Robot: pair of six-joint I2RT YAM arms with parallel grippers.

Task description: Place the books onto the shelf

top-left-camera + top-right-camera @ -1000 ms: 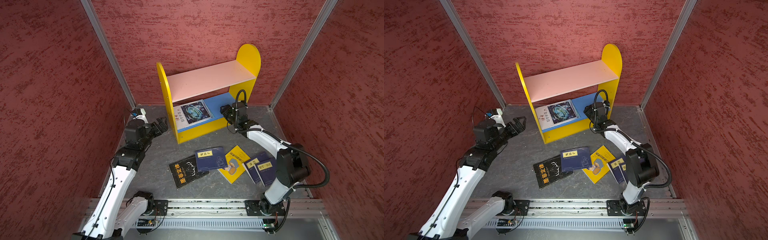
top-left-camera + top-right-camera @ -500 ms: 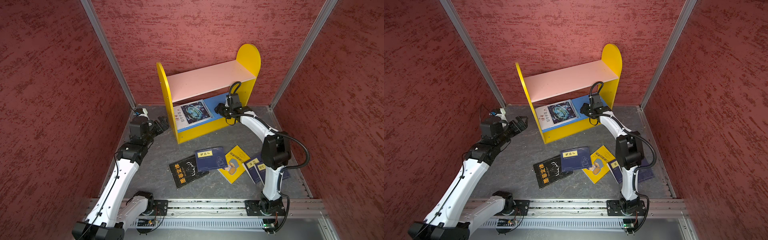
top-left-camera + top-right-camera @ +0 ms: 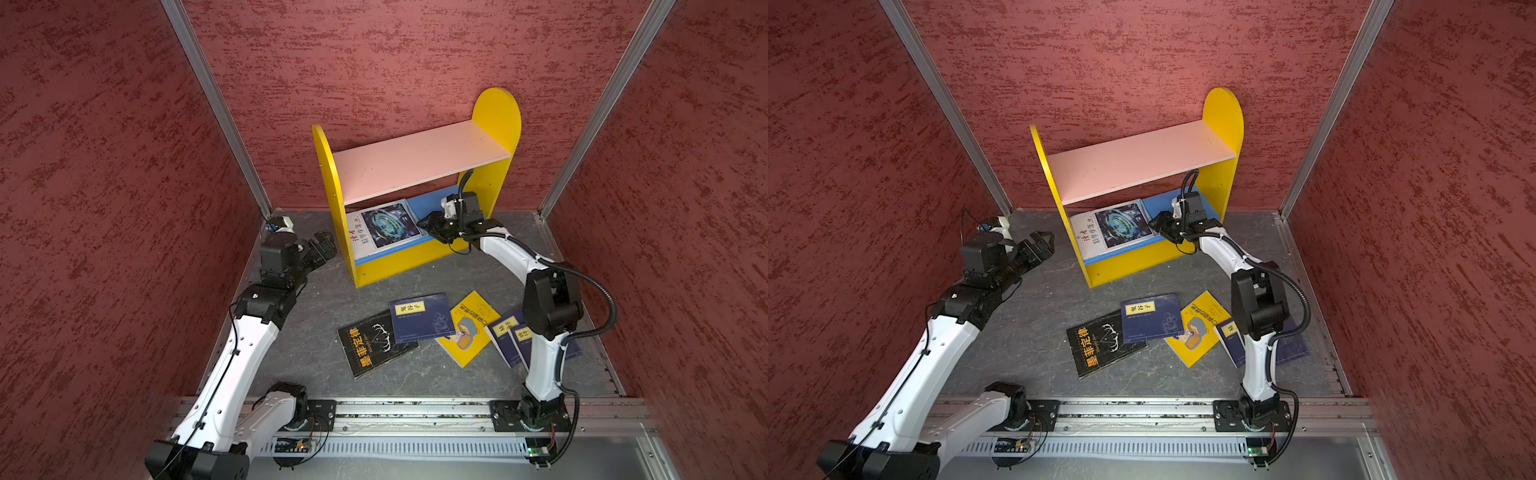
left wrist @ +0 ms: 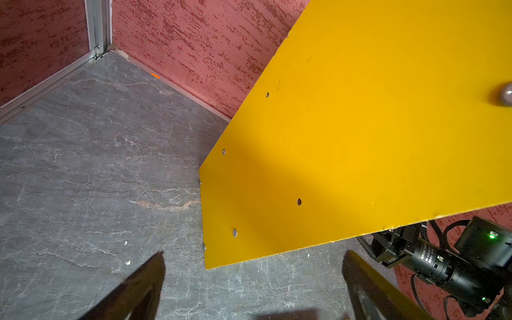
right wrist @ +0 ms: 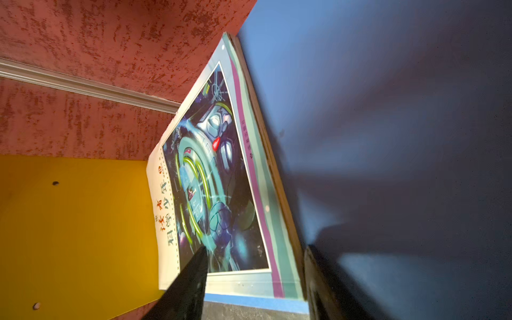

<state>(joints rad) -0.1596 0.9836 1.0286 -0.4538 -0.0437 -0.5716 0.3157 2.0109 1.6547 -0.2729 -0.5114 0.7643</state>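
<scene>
Books point(image 3: 374, 345): five loose on the grey stone-look worktop point(image 3: 316, 307), white blue-swirl paperback point(image 3: 384, 226) lying on the blue lower board point(image 3: 428, 201) of the small yellow-sided shelf point(image 3: 496, 120). Right tool point(image 3: 429, 224) astride its near corner, jaws partly apart, clamped or free impossible to tell; left tool point(image 3: 326, 245) spread wide, empty, beside the shelf. Risk on pulling back: paperback dragged out by a snagged jaw.

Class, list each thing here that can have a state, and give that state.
shelf: upright, upper board bare
white book: on the lower board
black book: flat on the floor
yellow book: flat on the floor
navy books: on the floor, two partly hidden
left gripper: jaws open, empty
right gripper: jaws open astride the white book's corner
</scene>
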